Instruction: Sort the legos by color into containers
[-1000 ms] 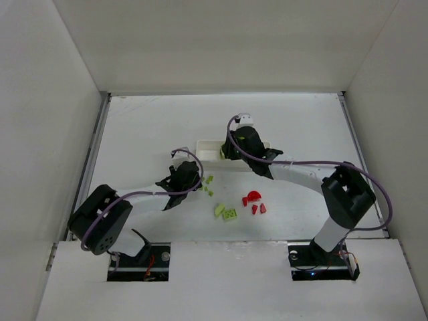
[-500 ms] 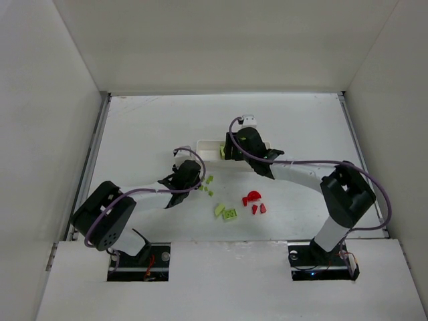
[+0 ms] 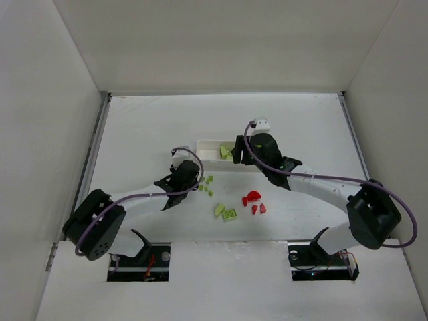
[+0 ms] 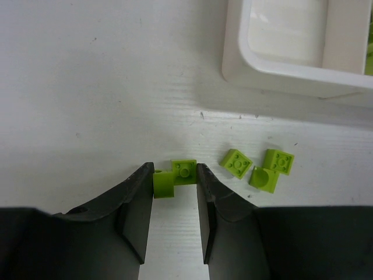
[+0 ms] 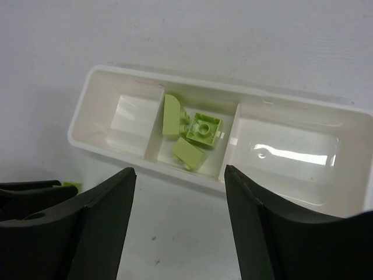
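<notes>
In the left wrist view my left gripper (image 4: 175, 175) is low on the table, its jaws pressed against both sides of a small lime-green lego (image 4: 165, 184) that sits against a flat green plate (image 4: 184, 170). Three more green legos (image 4: 236, 162) lie just to the right. The white tray (image 5: 280, 102) of three containers holds three green legos (image 5: 204, 129) in its middle compartment; the two end compartments show nothing. My right gripper (image 5: 179, 170) hangs open and empty over the tray's near wall. Red legos (image 3: 253, 198) lie on the table.
Two more green pieces (image 3: 226, 212) lie near the middle of the table, left of the red group. In the top view the tray (image 3: 208, 151) stands behind them, with the right gripper (image 3: 235, 154) at its right end. White walls enclose the table.
My right gripper has opened over the tray, and a green lego now lies in the middle compartment; that arm swung right. My left gripper's jaws have narrowed onto the green lego.
</notes>
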You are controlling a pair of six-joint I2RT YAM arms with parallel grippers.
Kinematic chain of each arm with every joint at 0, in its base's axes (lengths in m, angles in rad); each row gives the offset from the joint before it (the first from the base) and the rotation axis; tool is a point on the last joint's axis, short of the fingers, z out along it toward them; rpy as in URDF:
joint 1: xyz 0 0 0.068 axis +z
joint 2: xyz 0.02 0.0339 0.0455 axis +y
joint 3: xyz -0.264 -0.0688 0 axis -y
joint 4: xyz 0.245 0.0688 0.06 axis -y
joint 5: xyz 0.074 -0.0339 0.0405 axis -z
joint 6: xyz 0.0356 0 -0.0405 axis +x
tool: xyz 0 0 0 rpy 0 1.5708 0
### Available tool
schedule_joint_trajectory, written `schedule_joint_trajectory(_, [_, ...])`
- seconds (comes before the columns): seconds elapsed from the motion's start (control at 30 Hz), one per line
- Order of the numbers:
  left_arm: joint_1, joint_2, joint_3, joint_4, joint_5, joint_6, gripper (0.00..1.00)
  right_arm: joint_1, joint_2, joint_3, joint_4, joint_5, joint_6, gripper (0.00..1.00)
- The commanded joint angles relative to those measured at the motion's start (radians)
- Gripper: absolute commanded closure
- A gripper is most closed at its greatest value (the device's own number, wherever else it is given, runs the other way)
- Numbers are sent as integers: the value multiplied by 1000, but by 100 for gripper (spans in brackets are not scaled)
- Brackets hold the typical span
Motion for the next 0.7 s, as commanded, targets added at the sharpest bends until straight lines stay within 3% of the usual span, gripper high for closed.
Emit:
schedule_joint_trajectory(0.0, [-5,-110,55,-77,-39,19,79,4,-52,-35,64,16,-11,31])
schedule_joint_trajectory(0.2, [-18,-167,170,-136,-34,26,78,4,-81,-63,71,17,-9,32])
schedule_joint_trajectory(0.5, [-2,97,423,-83,-28,111,77,15,-144,-118,59,31,6,35])
schedule_joint_trajectory(0.57, [5,146,460,-82,-24,122,77,21,-175,-150,45,47,15,41])
schedule_joint_trajectory(0.67, [7,206,498,-76,-22,133,75,41,-229,-196,-27,88,57,61])
